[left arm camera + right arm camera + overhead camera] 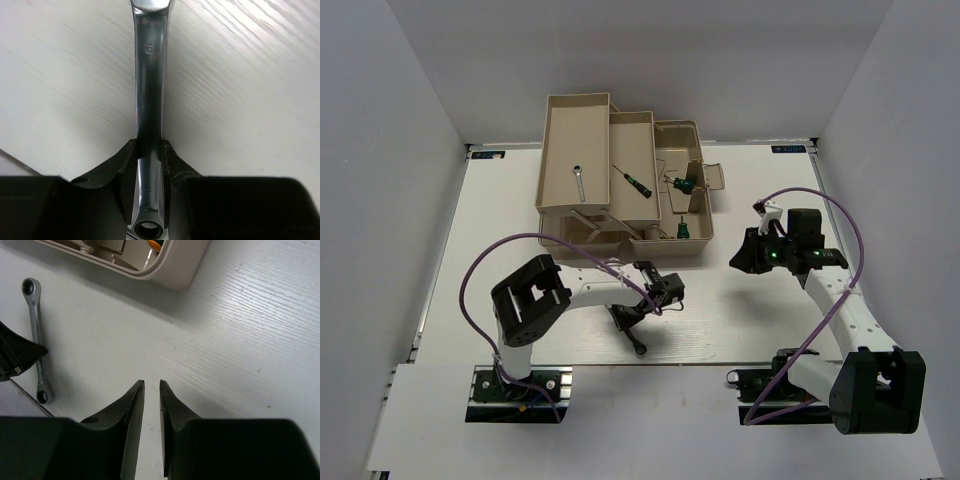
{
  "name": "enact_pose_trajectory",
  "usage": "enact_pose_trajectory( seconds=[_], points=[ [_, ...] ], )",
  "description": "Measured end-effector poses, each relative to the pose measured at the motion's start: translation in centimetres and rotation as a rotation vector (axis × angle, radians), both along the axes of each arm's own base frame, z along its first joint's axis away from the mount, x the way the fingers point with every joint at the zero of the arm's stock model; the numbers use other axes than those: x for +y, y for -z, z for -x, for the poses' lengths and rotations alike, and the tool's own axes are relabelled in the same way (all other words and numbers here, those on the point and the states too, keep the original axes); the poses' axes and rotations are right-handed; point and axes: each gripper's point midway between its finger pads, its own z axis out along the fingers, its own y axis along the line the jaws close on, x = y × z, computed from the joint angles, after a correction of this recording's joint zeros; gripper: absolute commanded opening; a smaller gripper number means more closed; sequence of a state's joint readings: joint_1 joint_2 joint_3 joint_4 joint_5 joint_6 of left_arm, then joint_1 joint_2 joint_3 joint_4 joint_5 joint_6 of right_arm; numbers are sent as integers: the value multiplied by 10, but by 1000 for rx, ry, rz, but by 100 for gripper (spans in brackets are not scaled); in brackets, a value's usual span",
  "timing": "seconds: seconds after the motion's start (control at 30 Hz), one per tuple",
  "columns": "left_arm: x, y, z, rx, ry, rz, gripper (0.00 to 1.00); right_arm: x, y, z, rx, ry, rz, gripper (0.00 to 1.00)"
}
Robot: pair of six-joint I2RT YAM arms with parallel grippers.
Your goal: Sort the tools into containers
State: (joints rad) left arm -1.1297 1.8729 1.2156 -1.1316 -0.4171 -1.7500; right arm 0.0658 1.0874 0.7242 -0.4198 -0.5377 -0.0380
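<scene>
My left gripper [623,318] [149,142] is shut on the shank of the long silver wrench [149,75] [636,340], low over the table in front of the toolbox [665,245]. The wrench also shows in the right wrist view [36,340]. My right gripper [738,258] [152,382] is empty, its jaws nearly together, right of the toolbox. The short wrench [577,183] lies in the left beige tray [560,120]. A thin screwdriver [632,180] lies in the middle tray [640,125]. Green-handled screwdrivers [683,183] [682,230] lie in the right compartments. No blue-and-red handle shows.
The toolbox's rounded corner [170,270] sits just ahead of my right gripper. White walls close the table on the left, back and right. Purple cables [480,270] loop off both arms.
</scene>
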Motion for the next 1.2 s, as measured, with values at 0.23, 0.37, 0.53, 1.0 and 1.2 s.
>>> enact_pose_trajectory(
  seconds=[0.23, 0.37, 0.53, 1.0, 1.2],
  points=[
    [30, -3, 6, -5, 46, -156, 0, 0, 0, 0, -1, 2, 0, 24],
    [33, -3, 10, 0, 58, -180, 0, -1, -2, -2, -5, 5, -1, 24],
    [33, -3, 11, 0, 64, -181, 0, -2, -3, -2, -6, 6, -1, 24],
    [22, -32, 16, -41, 87, -82, 0, 0, -5, -4, -3, 0, -8, 24],
    [20, -45, 16, -63, 89, -30, 0, 0, -5, -4, -3, -1, -10, 24]
  ],
)
